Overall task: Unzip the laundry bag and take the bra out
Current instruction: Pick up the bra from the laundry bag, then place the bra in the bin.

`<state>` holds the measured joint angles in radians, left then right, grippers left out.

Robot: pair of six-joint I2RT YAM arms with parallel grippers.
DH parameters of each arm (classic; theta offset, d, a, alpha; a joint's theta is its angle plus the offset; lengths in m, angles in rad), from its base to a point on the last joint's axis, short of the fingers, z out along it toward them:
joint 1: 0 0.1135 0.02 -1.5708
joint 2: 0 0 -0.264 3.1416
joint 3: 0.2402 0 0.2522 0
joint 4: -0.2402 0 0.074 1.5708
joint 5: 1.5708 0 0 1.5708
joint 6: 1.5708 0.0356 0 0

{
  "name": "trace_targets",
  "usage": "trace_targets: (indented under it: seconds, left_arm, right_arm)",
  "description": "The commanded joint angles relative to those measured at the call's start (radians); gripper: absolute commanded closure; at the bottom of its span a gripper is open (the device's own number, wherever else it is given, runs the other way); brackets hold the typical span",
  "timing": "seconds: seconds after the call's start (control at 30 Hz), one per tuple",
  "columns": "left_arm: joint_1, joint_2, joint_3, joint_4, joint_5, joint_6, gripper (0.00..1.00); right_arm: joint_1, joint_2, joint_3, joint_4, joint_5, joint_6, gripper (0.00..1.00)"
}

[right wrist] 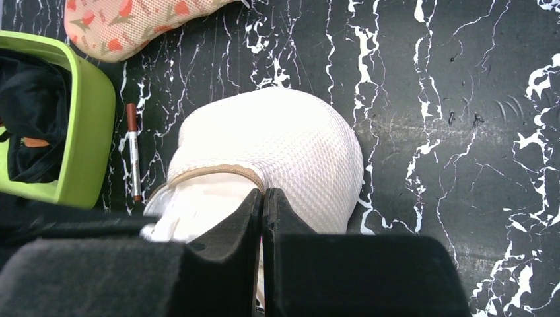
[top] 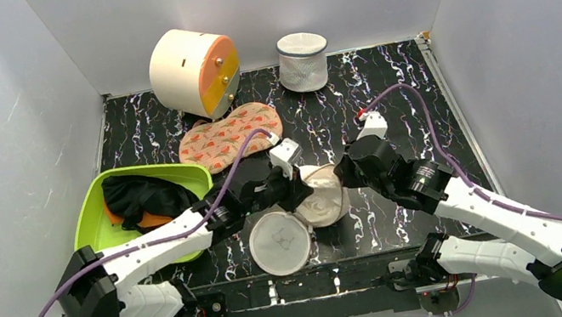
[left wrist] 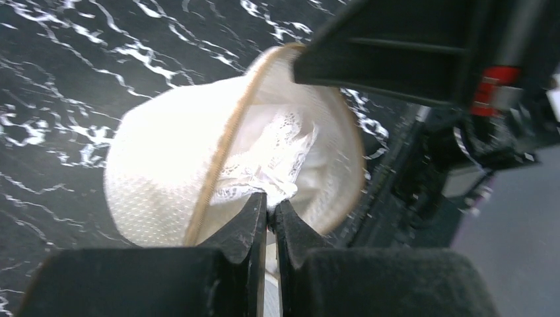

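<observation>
The laundry bag (top: 325,196) lies open at the table's middle front. Its flat face with the black drawing (top: 280,243) is folded down toward the near edge. My left gripper (top: 297,192) reaches into the opening from the left. In the left wrist view it (left wrist: 271,201) is shut on white lace of the bra (left wrist: 277,148), which sits inside the cream mesh (left wrist: 155,181). My right gripper (top: 346,173) is at the bag's right side. In the right wrist view it (right wrist: 263,193) is shut on the tan zip trim (right wrist: 211,173) of the bag (right wrist: 297,148), with white bra fabric (right wrist: 191,206) beside it.
A green basin (top: 90,221) with a black garment (top: 138,198) stands at the left. An orange patterned cloth (top: 226,136), a cream round box (top: 190,70) and a white cylindrical mesh bag (top: 302,60) lie behind. A brown pen (right wrist: 133,152) lies between basin and bag.
</observation>
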<state>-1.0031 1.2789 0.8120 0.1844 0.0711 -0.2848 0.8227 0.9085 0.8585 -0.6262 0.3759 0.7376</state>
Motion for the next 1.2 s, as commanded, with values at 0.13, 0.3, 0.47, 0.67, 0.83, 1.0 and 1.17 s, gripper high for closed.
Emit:
trace_targets:
  seconds: [0.13,0.3,0.47,0.67,0.83,1.0,1.17]
  left_arm:
    - [-0.005,-0.264,-0.028,-0.068,0.163,-0.098,1.00]
    - [-0.003,-0.328,0.072,-0.194,-0.029,-0.018,1.00]
    - [-0.003,-0.283,0.301,-0.323,-0.188,0.076,1.00]
    - [-0.003,-0.243,0.513,-0.373,-0.208,0.234,1.00]
    - [-0.002,-0.149,0.723,-0.484,-0.612,0.371,1.00]
    - [0.079,-0.108,0.702,-0.426,-0.939,0.505,1.00]
    - [0.338,-0.096,0.606,-0.498,-0.925,0.421,1.00]
  right_arm:
    - [-0.002,0.002,-0.062,0.114,0.046,0.031,1.00]
    - [-0.002,0.001,-0.088,0.111,0.060,0.030,1.00]
    - [-0.002,-0.025,-0.102,0.095,0.088,0.036,1.00]
    - [-0.003,-0.045,-0.093,0.072,0.121,0.034,1.00]
    - [-0.002,-0.050,-0.087,0.060,0.130,0.027,1.00]
    - [-0.002,-0.051,-0.080,0.054,0.128,0.019,1.00]
    - [-0.002,-0.054,-0.071,0.050,0.131,0.001,1.00]
